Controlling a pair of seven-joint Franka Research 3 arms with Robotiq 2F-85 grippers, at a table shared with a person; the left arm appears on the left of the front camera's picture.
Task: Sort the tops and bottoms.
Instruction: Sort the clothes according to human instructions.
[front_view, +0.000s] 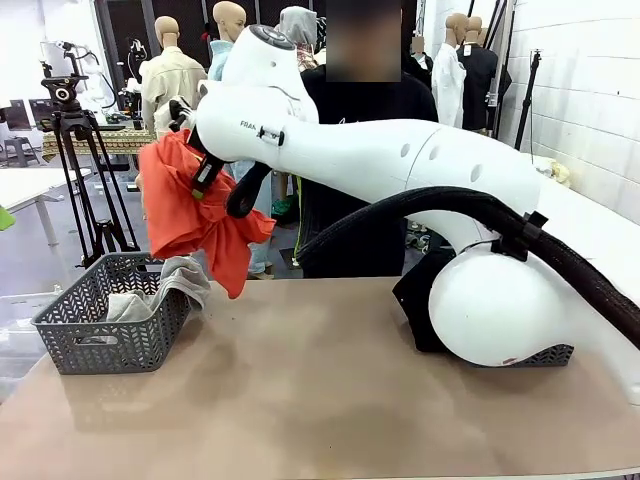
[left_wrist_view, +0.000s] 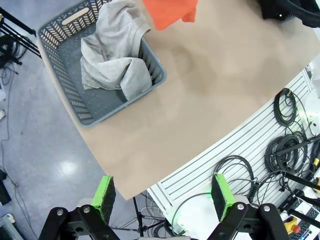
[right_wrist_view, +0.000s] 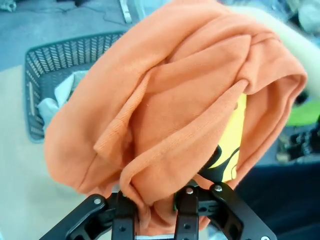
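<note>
My right gripper (front_view: 205, 175) is shut on the orange-red top (front_view: 195, 220) and holds it bunched up in the air, above and just right of the grey basket (front_view: 70, 340). In the right wrist view the orange top (right_wrist_view: 170, 100) hangs from my fingers (right_wrist_view: 186, 210), with its yellow-and-black print (right_wrist_view: 231, 140) showing. A light grey top (front_view: 178, 280) lies in the basket and drapes over its right rim. Black cloth, the bottoms (front_view: 412, 295), shows left of the right arm's base, mostly hidden. My left gripper (left_wrist_view: 162, 197) is open, high over the table's near-left edge.
A person in a black shirt (front_view: 370, 120) stands at the far side, behind the right arm (front_view: 400, 160). A dark basket (front_view: 548, 355) sits at the right behind the arm's base. A tripod (front_view: 80, 170) stands beyond the table's left. Cables (left_wrist_view: 290, 145) hang below the near edge.
</note>
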